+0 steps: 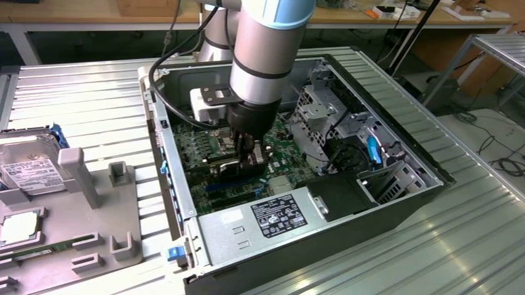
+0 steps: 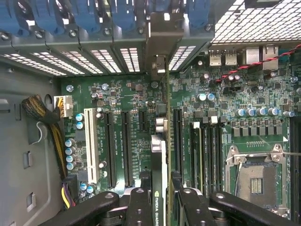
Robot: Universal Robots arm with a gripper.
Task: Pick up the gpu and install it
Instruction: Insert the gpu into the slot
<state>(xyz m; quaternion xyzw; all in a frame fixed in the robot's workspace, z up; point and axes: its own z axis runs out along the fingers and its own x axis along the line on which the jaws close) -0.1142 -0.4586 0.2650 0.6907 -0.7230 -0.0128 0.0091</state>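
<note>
Ribbed metal bench (image 1: 90, 92) carries the open computer case (image 1: 426, 178). Inside, the gripper (image 2: 162, 197) is clamped edge-on around the gpu (image 2: 161, 155), whose label reads "NVIDIA QUADRO", above the motherboard (image 2: 117, 94) slots.

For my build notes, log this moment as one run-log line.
gripper: shut on gpu | gpu: edge-on, upright over motherboard slots | location: inside open computer case | install: seating cannot tell

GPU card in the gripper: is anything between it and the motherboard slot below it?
Nothing visible. The gripper holds the green GPU card with its black cooler edge-on over the green motherboard inside the open computer case. The long black slots beside it look bare, and the yellow-black cable bundle sits off at the board's edge.
</note>
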